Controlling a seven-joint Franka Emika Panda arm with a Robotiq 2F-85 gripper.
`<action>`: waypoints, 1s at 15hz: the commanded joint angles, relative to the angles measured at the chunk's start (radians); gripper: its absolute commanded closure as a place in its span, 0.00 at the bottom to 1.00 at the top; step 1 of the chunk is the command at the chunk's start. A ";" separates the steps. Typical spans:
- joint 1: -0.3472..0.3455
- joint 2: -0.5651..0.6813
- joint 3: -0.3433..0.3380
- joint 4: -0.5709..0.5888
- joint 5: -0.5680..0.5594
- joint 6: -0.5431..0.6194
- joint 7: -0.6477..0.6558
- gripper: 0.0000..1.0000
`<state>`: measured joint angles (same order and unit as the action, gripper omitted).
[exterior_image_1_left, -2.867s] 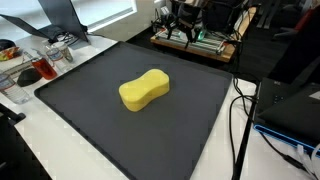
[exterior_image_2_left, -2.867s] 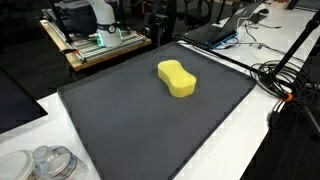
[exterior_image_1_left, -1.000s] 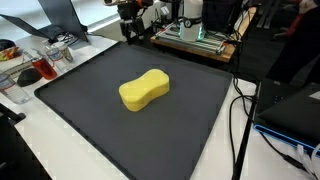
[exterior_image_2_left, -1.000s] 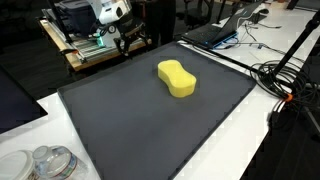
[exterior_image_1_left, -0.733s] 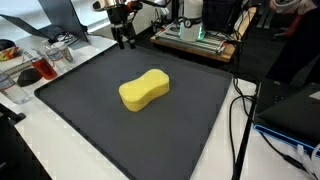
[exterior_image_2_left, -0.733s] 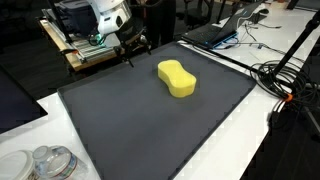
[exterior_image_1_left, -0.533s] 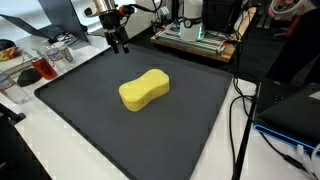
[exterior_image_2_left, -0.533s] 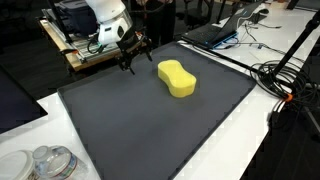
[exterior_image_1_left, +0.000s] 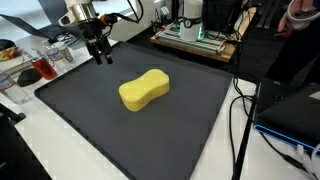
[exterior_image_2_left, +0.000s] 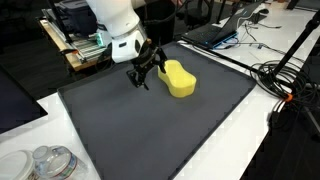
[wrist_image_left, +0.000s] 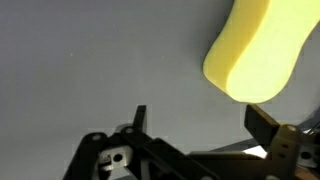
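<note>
The gripper (exterior_image_1_left: 101, 57) hangs with its jaws spread wide and nothing between them. It is over the far left part of the mat (exterior_image_1_left: 90, 115), clear of the surface and apart from the sponge (exterior_image_1_left: 144, 90). The sponge lies flat near the middle of the mat. In the wrist view it sits up and to the right, beyond the black fingers (wrist_image_left: 264, 130) and not yet between them. The reach looks aimed at the sponge. To do it well, I would shift right until the sponge is centred in the gap, then turn the wrist so the fingers straddle its pinched waist, across the long axis. I would lower until the tips are almost on the mat, since a high grip on foam may slip. The sponge is bright yellow, thick and peanut-shaped with rounded edges, and it probably squashes a good deal under pressure. The mat is dark grey, flat and matte, and probably grippy enough to keep the sponge from sliding.
</note>
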<state>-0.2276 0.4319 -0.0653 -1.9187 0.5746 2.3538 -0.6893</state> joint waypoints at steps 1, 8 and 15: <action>-0.035 0.083 0.051 0.162 -0.075 -0.065 -0.040 0.00; 0.008 0.167 0.082 0.358 -0.306 -0.143 -0.033 0.00; 0.055 0.215 0.143 0.445 -0.438 -0.137 -0.123 0.00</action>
<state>-0.1857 0.6129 0.0617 -1.5359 0.1923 2.2392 -0.7705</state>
